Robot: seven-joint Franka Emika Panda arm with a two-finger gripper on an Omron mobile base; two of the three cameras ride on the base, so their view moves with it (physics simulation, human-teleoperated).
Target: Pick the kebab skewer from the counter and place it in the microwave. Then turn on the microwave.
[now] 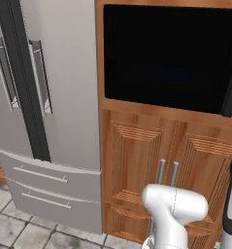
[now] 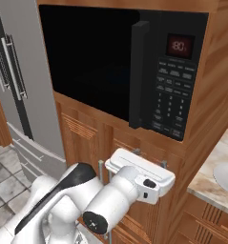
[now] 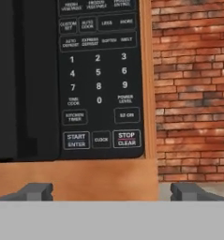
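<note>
Jaws wide before upright microwave (image 2: 101, 66) panel (image 3: 98, 79)

Rendered frames, evenly and brightly lit, soft low-resolution detail, no hard shadows or glare; microwave (image 2: 101, 66) glass reads flat black, red display (image 2: 178, 46) glowing, slightly blurred.

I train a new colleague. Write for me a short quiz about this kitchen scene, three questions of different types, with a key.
1. True or false: the microwave door is shut.
2. Which stands left of the microwave? A) fridge B) sink C) oven
3. Fill in: in the hand view, the button left of CLOCK reads START / ____.

Key: 1 true. 2 A. 3 ENTER, on the button panel; the gripper is open below it.
</note>
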